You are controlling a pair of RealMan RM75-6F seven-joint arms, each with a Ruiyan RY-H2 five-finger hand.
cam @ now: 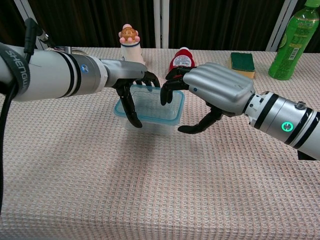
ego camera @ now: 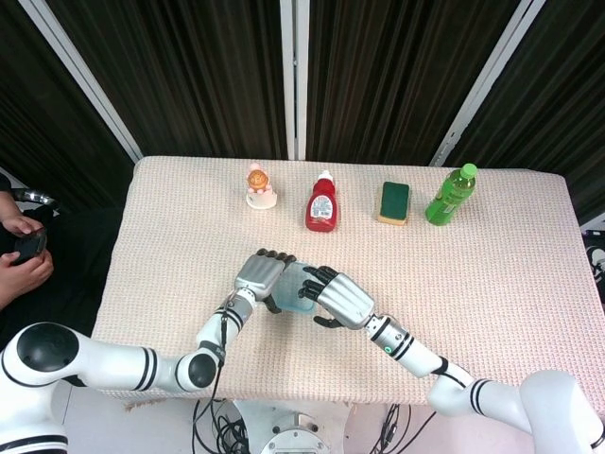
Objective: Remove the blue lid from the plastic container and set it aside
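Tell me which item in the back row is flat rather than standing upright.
The green sponge, second from the right in the head view. The figurine, red sauce bottle and green drink bottle all stand upright.

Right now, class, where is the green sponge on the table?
In the head view the green sponge lies near the table's far edge, right of centre, between the red sauce bottle and the green drink bottle.
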